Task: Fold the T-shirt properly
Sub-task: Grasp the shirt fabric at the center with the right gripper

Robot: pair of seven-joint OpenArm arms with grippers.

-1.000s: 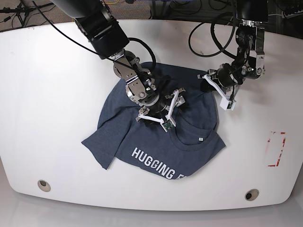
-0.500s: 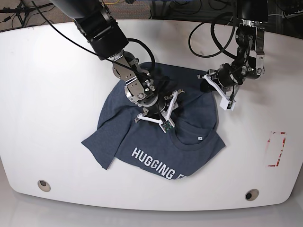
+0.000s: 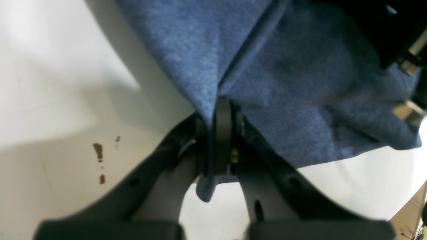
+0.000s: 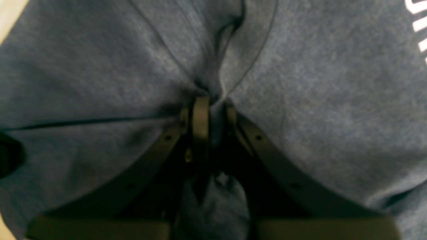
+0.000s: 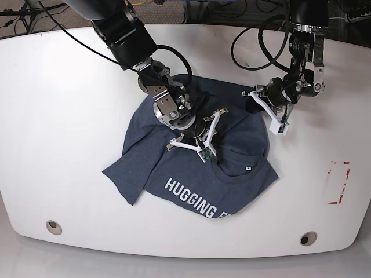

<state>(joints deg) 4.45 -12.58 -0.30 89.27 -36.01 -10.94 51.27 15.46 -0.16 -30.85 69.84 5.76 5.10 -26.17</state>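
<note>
White counter [image 5: 64, 116] carries the crumpled T-shirt [image 5: 174, 168], whose body spreads toward the near edge from both claws: the right claw [image 5: 200, 139] is pinched tight on mid-shirt fabric beside the collar, the left claw [image 5: 266, 113] clamped on the far hem.

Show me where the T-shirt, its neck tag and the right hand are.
T-shirt [image 5: 191, 191], base view, front panel by the white lettering.
neck tag [image 5: 247, 169], base view, small white label inside the collar.
right hand [image 4: 213, 103], right wrist view, fingertips pinching fabric.

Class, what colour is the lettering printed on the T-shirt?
White block lettering on the dark heathered blue T-shirt; it shows best in the base view.
</note>
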